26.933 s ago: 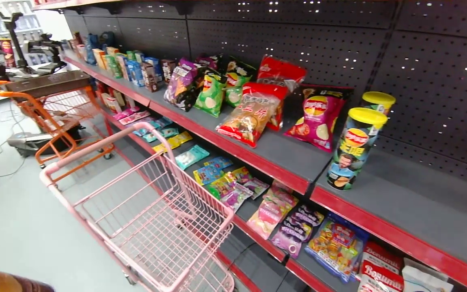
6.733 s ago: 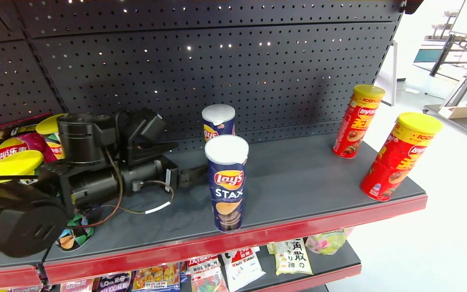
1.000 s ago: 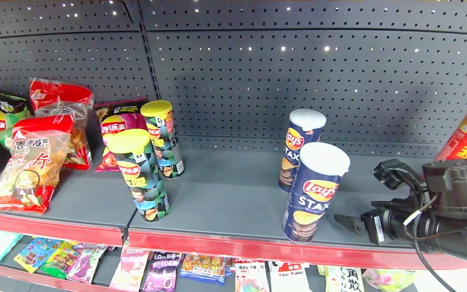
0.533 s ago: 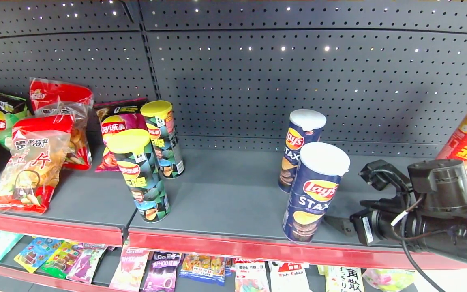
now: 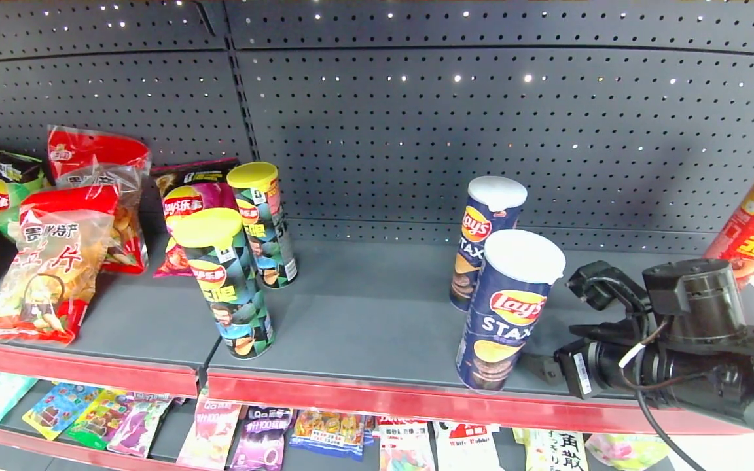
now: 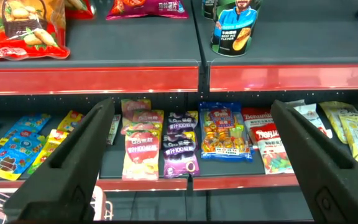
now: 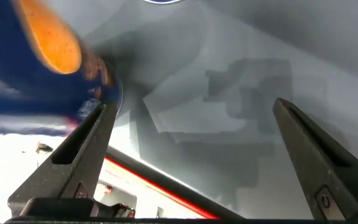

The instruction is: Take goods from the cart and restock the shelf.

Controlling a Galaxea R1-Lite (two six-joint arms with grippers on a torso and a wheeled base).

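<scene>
Your right claw (image 5: 542, 366) sits low at the right of the head frame, level with the front of the shelf (image 5: 364, 320). Its jaws stand wide apart with nothing between them. In the right wrist view, one finger (image 7: 89, 146) lies just beside the foot of the front blue can (image 5: 511, 307); you cannot tell from here whether they touch. That can stands upright near the shelf's red edge, right of centre in the head frame. The rear blue can (image 5: 485, 235) stands upright just behind it, near the pegboard (image 5: 416, 131).

Your left claw (image 6: 191, 104) is also spread wide and holds nothing. It hangs in front of the lower shelf (image 6: 148, 183), facing rows of flat snack packets (image 6: 166, 143).

In the head frame, two green cans (image 5: 226, 281) with yellow lids stand upright left of centre, one behind the other and well apart from the blue pair. Crisp bags (image 5: 56, 261) lean at the far left. A red can (image 5: 753, 226) with a yellow lid stands at the right edge, behind the right arm.
</scene>
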